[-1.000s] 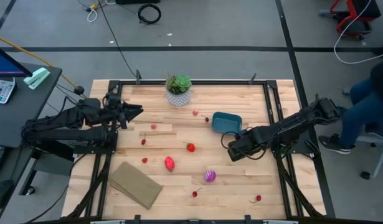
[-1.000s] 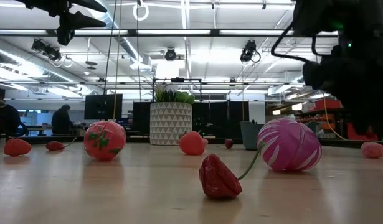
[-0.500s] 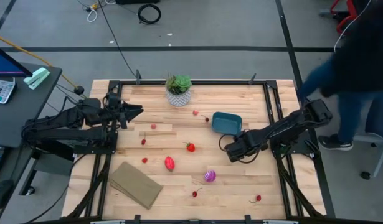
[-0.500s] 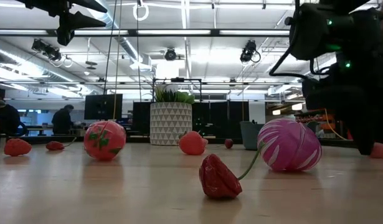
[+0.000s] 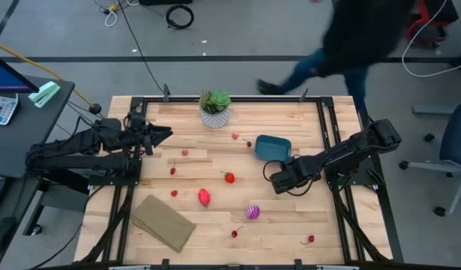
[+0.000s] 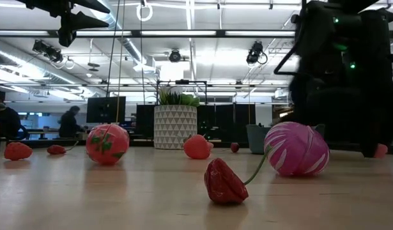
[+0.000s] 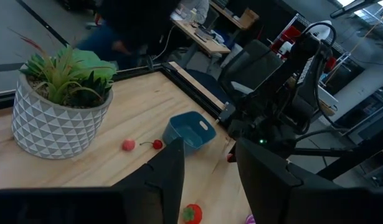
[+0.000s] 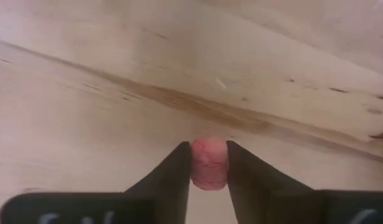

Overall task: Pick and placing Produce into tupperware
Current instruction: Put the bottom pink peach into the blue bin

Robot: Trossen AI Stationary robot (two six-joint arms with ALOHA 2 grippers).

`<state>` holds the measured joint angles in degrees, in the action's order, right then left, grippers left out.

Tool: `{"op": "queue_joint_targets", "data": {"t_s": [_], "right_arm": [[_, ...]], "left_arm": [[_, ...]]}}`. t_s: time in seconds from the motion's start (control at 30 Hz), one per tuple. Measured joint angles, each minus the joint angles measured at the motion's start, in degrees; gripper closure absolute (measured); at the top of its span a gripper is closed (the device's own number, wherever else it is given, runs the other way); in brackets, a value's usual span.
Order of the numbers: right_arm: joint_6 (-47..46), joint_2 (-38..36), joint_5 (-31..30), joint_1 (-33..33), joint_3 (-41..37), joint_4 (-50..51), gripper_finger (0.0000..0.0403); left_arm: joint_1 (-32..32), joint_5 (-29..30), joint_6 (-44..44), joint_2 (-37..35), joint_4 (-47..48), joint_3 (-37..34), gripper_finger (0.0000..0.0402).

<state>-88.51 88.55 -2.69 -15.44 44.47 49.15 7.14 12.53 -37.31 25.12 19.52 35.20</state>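
My right gripper (image 5: pixel 276 179) is low over the table, just near of the teal-blue tupperware (image 5: pixel 273 148), and is shut on a small pink-red fruit (image 8: pixel 208 167). My left gripper (image 5: pixel 167 133) is open and empty, held high at the table's left side; its two fingers show in the left wrist view (image 7: pixel 207 171). Other produce lies loose on the wood: a red fruit (image 5: pixel 205 197), a strawberry (image 5: pixel 229 178), a purple-and-white striped piece (image 5: pixel 252 212) and small cherries (image 5: pixel 235 232). My right gripper pinches the small pink-red fruit by its two sides (image 8: pixel 196 163) between its fingertips (image 8: pixel 179 163). The fingers point almost straight down. The fruit sits at table level (image 6: pixel 379 151); whether it is lifted clear, I cannot tell.
A green plant in a white pot (image 5: pixel 214 107) stands at the far edge. A flat tan slab (image 5: pixel 163 222) lies at the near left. More cherries (image 5: pixel 235 136) lie near the tub and at the near right (image 5: pixel 310 239). A person passes beyond the table's far edge (image 5: pixel 357 37).
My right gripper has gone a little toward the table's left edge and has come around the small pink-red fruit. A person has walked from the table's right side to behind its far edge.
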Motion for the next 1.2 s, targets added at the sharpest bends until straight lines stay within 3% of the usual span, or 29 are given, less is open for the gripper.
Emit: {"op": "queue_joint_targets", "data": {"t_s": [0.17,0.33,0.47,0.53,0.73,0.9,1.2], "right_arm": [[0.0,-3.3,-0.8,0.0,2.0,-0.1,0.0334],[3.1,-7.8,-9.9,1.4,6.3,-1.2,0.032],[11.0,-9.5,-18.7,7.3,10.5,-1.3,0.0307],[17.2,-9.5,-20.1,12.2,12.6,-1.5,0.0306],[31.4,-6.0,-10.1,25.7,14.4,-1.6,0.0304],[38.7,-2.3,-0.9,28.1,14.1,-1.6,0.0299],[45.5,-1.5,-4.9,27.9,14.1,-2.6,0.0289]], "left_arm": [[0.0,0.0,-0.3,0.0,0.0,0.0,0.0257],[0.0,0.0,-2.6,0.0,-0.8,0.0,0.0258],[0.0,0.0,-2.5,0.0,-3.1,0.0,0.0252],[0.0,0.0,-2.5,0.0,-3.7,0.0,0.0252],[0.0,0.0,-2.5,0.0,-3.9,0.0,0.0259],[0.0,0.0,-2.5,0.0,-3.7,0.0,0.0255],[0.0,0.0,-0.4,0.0,-3.1,0.0,0.0258]]}}
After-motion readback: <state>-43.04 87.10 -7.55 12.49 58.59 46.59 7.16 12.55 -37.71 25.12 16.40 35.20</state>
